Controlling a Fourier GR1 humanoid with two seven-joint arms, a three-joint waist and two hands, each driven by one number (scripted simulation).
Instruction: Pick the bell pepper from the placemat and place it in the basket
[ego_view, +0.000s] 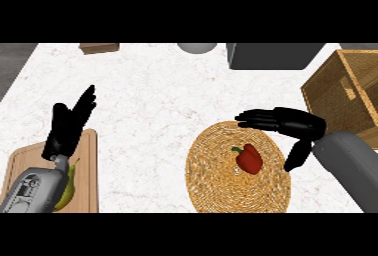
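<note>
Bell pepper (249, 159) lay at placemat (221, 186) centre, ungrasped. Right hand (295, 125) hovered at its one o'clock, fingers spread, thumb apart, apparently positioned to close round it. Basket (334, 100) stood at two o'clock.

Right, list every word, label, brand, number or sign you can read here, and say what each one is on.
None: nothing readable shows anywhere in this view.
The bell pepper, the woven placemat, the basket, the cutting board, the pear and the dark grey container carry no lettering, label or number.
</note>
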